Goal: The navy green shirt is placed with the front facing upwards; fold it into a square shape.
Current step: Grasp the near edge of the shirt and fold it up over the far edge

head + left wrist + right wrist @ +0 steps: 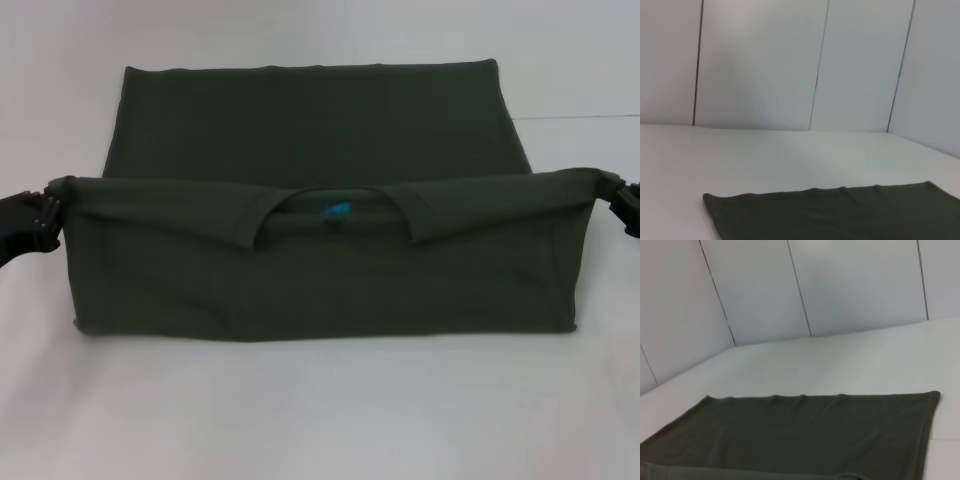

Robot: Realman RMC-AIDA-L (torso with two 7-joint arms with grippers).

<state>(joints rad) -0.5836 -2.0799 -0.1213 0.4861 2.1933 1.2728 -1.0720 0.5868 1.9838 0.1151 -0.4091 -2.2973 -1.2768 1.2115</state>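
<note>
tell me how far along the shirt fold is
Midway, it seems. The navy green shirt is already narrowed to a rectangle with no sleeves sticking out. In hand: the left gripper and right gripper each hold a corner of the collar end, raised above the table, collar facing the camera. Left: laying that end over the flat far half to make a square.

You see only part of each gripper in the head view: the left gripper (35,222) is cut off by the picture's left edge, the right gripper (622,203) by its right edge. Their fingers pinch the bunched corners of the shirt (320,270). The raised near fold hides the shirt's chest. The label (336,211) inside the neck is too small to read. Neither wrist view shows you its own fingers.
</note>
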